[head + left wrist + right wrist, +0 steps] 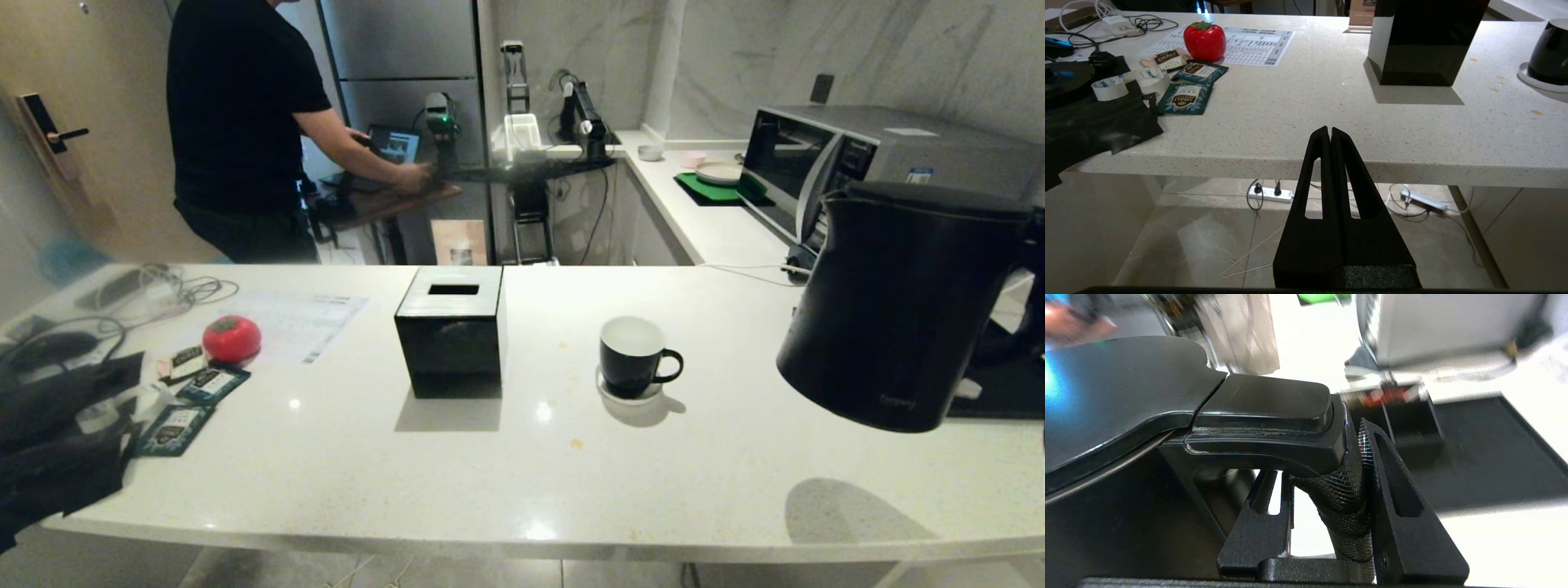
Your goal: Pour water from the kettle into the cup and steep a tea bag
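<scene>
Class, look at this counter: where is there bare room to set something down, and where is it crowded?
Bare: the counter along its near edge, and the stretch between the black box and the cup. Crowded: the left end, with sachets, a red tomato-shaped object, cables and black cloth.

The kettle (894, 314) is black. The cup (633, 358) is black outside and white inside. The box (451, 331) is black. The tomato toy (232, 338) is red. The counter (522, 482) is white with tiny speckles.
</scene>
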Robot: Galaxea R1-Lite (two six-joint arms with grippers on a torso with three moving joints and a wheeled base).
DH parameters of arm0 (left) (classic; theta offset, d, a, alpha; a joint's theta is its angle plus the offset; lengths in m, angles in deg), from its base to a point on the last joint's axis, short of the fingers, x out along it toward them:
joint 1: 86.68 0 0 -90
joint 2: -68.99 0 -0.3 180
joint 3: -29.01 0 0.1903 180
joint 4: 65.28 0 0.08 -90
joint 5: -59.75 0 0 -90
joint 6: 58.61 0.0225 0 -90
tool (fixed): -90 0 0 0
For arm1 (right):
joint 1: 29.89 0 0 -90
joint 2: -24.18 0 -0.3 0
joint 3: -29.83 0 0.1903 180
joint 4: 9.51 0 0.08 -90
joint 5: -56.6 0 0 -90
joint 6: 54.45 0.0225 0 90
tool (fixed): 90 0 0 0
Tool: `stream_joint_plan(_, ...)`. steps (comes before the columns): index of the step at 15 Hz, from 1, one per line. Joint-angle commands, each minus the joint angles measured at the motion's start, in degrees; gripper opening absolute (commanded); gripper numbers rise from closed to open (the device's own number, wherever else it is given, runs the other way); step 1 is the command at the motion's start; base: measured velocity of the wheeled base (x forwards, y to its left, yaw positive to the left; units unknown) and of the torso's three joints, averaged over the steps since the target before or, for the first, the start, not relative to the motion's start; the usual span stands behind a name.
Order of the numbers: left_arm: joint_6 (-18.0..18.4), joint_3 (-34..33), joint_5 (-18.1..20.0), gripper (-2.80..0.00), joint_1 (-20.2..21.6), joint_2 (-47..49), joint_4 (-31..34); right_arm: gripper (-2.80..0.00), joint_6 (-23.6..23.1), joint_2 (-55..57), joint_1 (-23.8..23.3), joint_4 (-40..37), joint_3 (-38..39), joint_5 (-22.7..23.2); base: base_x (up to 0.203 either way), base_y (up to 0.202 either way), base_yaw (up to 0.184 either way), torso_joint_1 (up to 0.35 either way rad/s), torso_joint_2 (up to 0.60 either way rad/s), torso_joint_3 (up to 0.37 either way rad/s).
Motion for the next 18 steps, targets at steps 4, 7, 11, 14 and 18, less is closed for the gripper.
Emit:
stream_joint_plan(4, -0.05, 0.00, -0.02, -2.80, 0.01, 0.04, -0.02, -2.80, -0.05, 1.41, -0.07, -2.87, -3.95, 0.41, 0.000, 0.000, 0.000, 0.000, 0.00, 0.000)
stream_joint_plan(7, -0.05, 0.00, -0.02, -2.80, 0.01, 0.04, -0.02, -2.80, -2.98, 3.22, -0.06, -2.60, -4.33, 0.41, 0.000, 0.000, 0.000, 0.000, 0.00, 0.000)
stream_joint_plan(11, -0.05, 0.00, 0.07, -2.80, 0.01, 0.04, -0.02, -2.80, -4.30, 8.19, -0.06, -2.06, -8.02, 0.34, 0.000, 0.000, 0.000, 0.000, 0.00, 0.000)
stream_joint_plan(14, -0.05, 0.00, -0.02, -2.80, 0.01, 0.04, -0.02, -2.80, -7.08, 12.23, -0.06, -1.98, -11.48, 0.40, 0.000, 0.000, 0.000, 0.000, 0.00, 0.000)
stream_joint_plan(18, -0.05, 0.00, -0.02, -2.80, 0.01, 0.04, -0.02, -2.80, -11.20, 15.72, 0.07, 2.54, -10.96, 0.49, 0.000, 0.000, 0.000, 0.000, 0.00, 0.000)
